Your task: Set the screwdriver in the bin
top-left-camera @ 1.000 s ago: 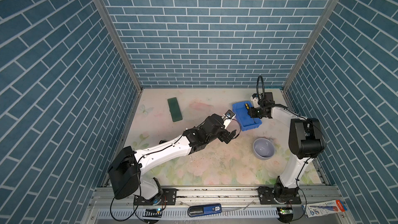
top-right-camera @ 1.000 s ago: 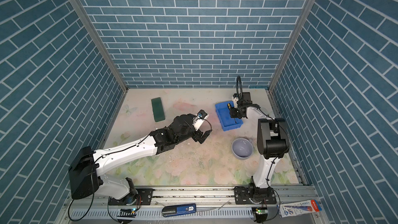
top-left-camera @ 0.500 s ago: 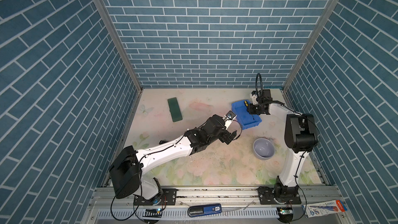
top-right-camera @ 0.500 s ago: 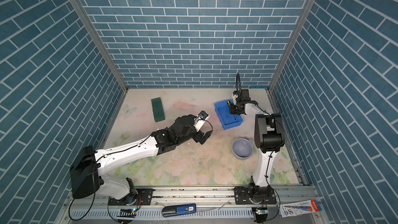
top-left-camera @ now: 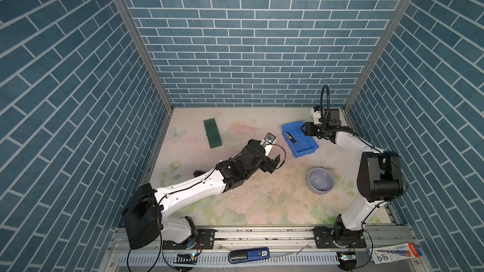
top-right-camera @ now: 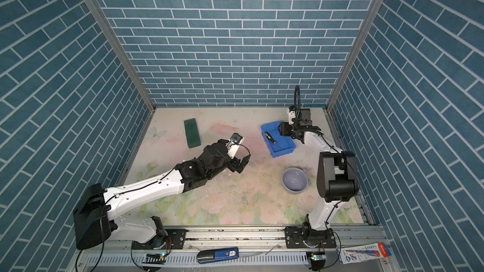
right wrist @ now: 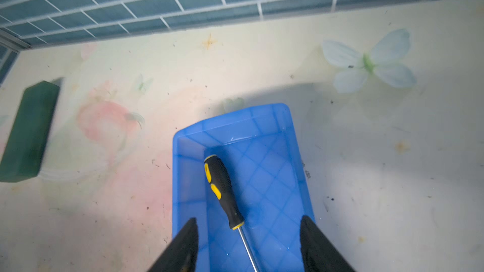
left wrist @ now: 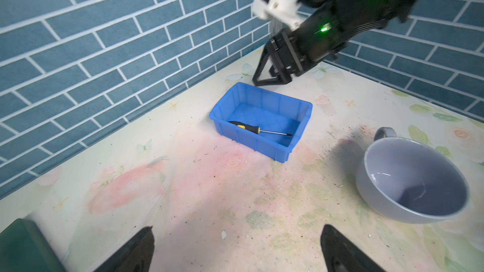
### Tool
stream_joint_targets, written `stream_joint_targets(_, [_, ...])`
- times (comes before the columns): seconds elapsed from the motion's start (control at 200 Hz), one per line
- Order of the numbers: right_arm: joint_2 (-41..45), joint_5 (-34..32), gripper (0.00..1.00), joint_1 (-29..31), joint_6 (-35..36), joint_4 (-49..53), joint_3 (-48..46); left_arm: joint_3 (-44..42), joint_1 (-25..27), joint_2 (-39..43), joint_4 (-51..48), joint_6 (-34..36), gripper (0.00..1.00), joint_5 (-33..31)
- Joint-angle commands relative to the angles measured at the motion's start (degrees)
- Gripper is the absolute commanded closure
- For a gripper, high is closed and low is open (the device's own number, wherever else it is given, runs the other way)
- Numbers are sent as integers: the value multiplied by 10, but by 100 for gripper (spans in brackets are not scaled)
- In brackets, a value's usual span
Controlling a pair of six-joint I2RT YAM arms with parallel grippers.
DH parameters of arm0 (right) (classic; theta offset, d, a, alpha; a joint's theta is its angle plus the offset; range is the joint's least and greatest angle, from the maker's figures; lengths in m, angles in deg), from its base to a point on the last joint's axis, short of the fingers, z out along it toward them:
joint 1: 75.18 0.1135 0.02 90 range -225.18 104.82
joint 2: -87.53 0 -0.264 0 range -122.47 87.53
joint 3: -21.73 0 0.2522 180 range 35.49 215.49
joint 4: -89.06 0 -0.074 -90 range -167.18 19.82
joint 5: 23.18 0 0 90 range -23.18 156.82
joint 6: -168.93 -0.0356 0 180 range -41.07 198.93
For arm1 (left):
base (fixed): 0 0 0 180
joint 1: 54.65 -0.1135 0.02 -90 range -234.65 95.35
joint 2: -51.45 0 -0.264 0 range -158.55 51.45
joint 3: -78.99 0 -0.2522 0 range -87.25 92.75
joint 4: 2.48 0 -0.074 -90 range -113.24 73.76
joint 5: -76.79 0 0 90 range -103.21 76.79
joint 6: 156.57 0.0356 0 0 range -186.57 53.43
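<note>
The screwdriver (right wrist: 222,187), black handle with yellow marks and a thin metal shaft, lies flat on the floor of the blue bin (right wrist: 230,116). Both top views show the screwdriver (top-left-camera: 294,141) (top-right-camera: 272,142) inside the bin (top-left-camera: 306,153) (top-right-camera: 281,154) at the back right of the table. My right gripper (right wrist: 247,222) hangs open above the bin's right side, its fingers well apart on either side of the shaft and touching nothing. My left gripper (left wrist: 237,231) is open and empty over the bare table, left of the bin (left wrist: 251,142).
A flat dark green block (top-left-camera: 212,133) lies at the back left. A round grey-lavender bowl (top-left-camera: 320,180) with a small handle stands in front of the bin, near the right arm. Brick walls enclose the table on three sides.
My right gripper has opened and let go of the screwdriver, which now lies in the bin. The right arm has drawn back a little toward the back right corner. The left arm has also drawn back a little, toward the left.
</note>
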State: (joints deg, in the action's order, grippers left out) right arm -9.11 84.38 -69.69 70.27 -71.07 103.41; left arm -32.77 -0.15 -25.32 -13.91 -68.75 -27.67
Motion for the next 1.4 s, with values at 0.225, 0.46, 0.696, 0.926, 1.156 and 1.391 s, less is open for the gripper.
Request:
stream_joint_targets(0.225, [212,-76,7,-63,-19,-92,-187,-141,-145,154,23,-53,0,-20])
stream_joint_targets(0.46, [274,-219,1,-70,-8,-166,-298,-250,-303,246,44,-9,0,-32])
stream_joint_targets(0.696, [266,-255,1,-71,-1,-313,-403,-344,-381,265,103,73,0,-62])
stream_joint_targets(0.926, [210,-254,1,-71,47,-511,-488,-414,-406,206,255,98,0,-66])
stream_joint_targets(1.156, [155,-250,1,-70,48,-622,-522,-414,-433,69,450,101,0,-43])
stream_joint_targets(1.391, [95,-236,1,-70,54,-680,-525,-371,-462,-87,556,104,0,-13])
